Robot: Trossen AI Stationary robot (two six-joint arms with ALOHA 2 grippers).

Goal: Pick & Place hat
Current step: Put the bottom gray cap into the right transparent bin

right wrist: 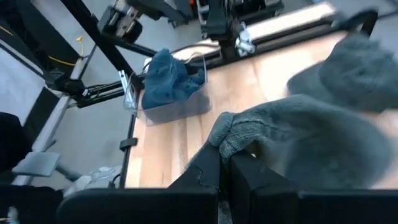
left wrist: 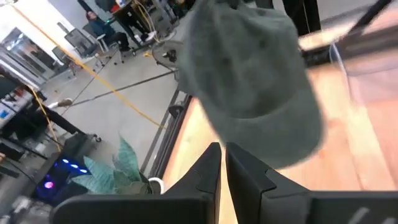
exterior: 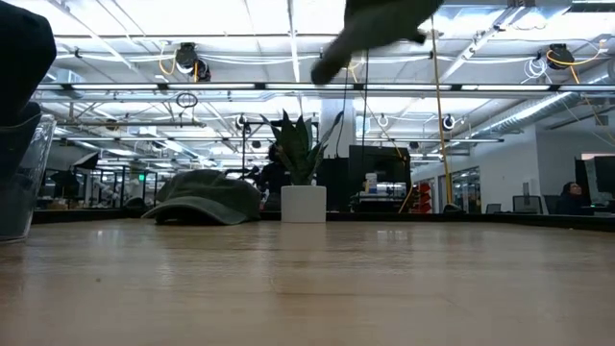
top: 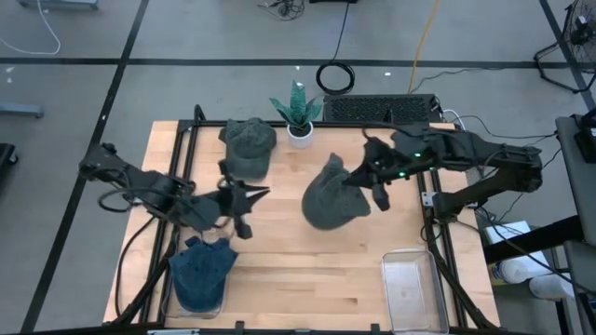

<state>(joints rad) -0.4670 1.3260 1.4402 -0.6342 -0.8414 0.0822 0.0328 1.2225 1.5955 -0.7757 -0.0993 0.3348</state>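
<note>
The right pincer [top: 358, 179] is clenching the edge of a grey-green hat [top: 328, 195] and holding it lifted above the middle of the wooden desk [top: 307, 265]; in the low view the hat [exterior: 370, 29] is hanging clear of the desk surface, near the top of the picture. In the right wrist view the dark fingers [right wrist: 208, 168] are pinching a fold of the fabric [right wrist: 298, 143].

The left pincer [top: 256, 195] is hovering over the desk just left of the lifted hat, its fingers pressed together and grasping nothing; its wrist view is looking past the fingers [left wrist: 214, 171] at the hanging hat [left wrist: 255, 81].

A second grey-green cap [top: 248, 144] is lying on the desk near the far edge, beside a potted plant [top: 298, 113] in a white pot. A dark blue hat [top: 201, 270] is sitting in a clear bin at the near left corner. Another clear bin [top: 410, 288] is standing at the near right.
</note>
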